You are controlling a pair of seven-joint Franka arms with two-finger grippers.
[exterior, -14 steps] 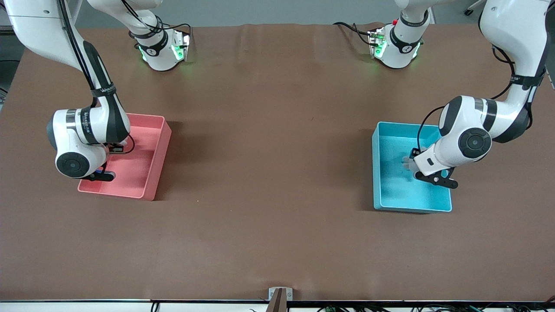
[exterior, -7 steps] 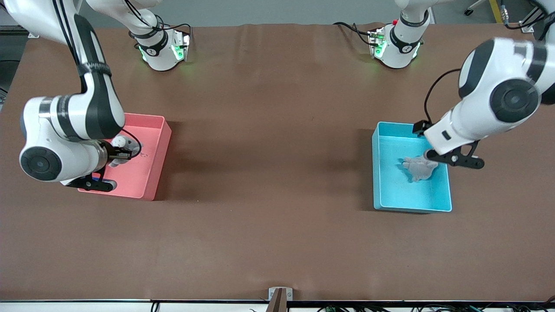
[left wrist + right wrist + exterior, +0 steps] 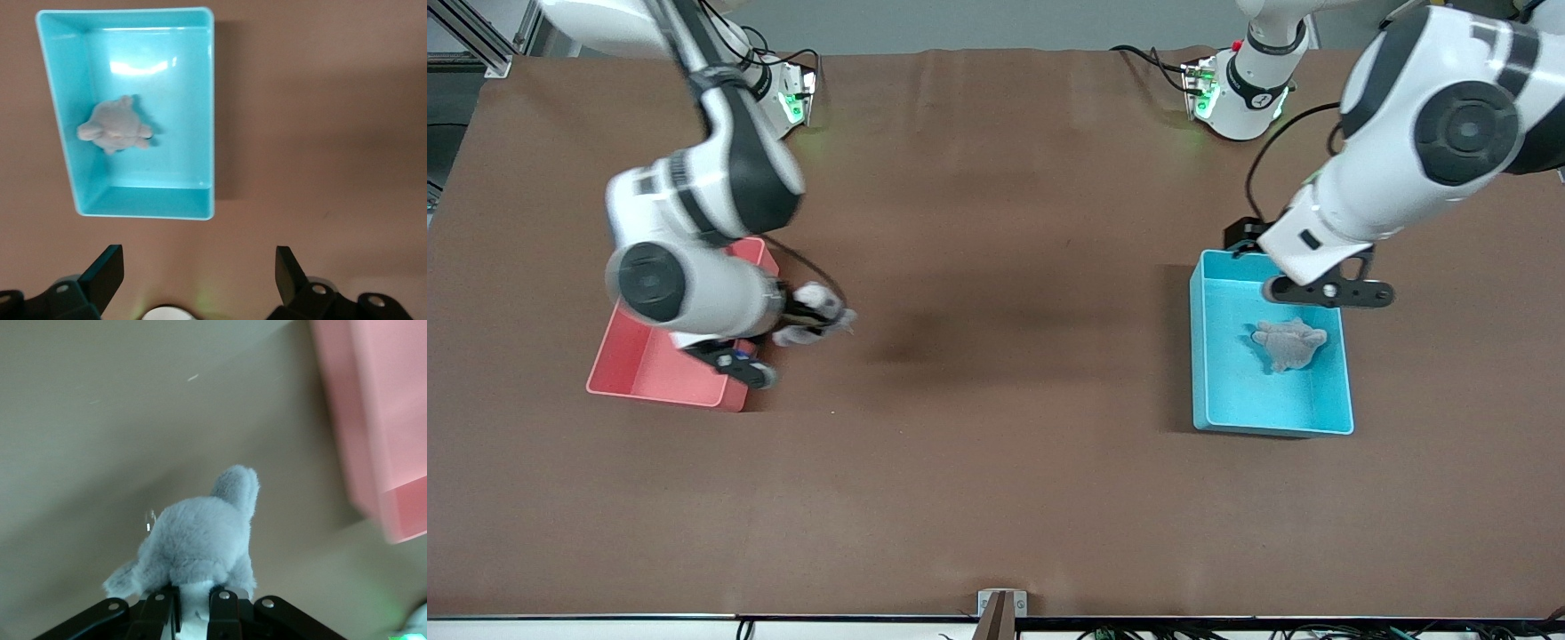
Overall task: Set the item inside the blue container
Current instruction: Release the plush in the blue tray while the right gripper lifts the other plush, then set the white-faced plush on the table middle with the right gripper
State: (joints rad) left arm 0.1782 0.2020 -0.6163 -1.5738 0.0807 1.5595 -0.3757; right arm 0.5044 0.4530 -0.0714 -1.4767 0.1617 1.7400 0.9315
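Desk [image 3: 996, 462]: plain brown, no pattern
Blue container [image 3: 1211, 356]: bright cyan-blue, thin pale rim, pale glare on floor in left wrist view
Plush toy in blue container [image 3: 1288, 343]: pale grey
Pink bin [image 3: 649, 378]: salmon pink, plain
Second plush toy [image 3: 200, 547]: pale grey-white fur
Left end effector [image 3: 200, 283]: black fingers
Right end effector [image 3: 193, 603]: black fingers, small silver screws
Arms: white shells, black joint bands; green lights at bases

readable text: none | labels: none legible | brands: none legible | signs: none
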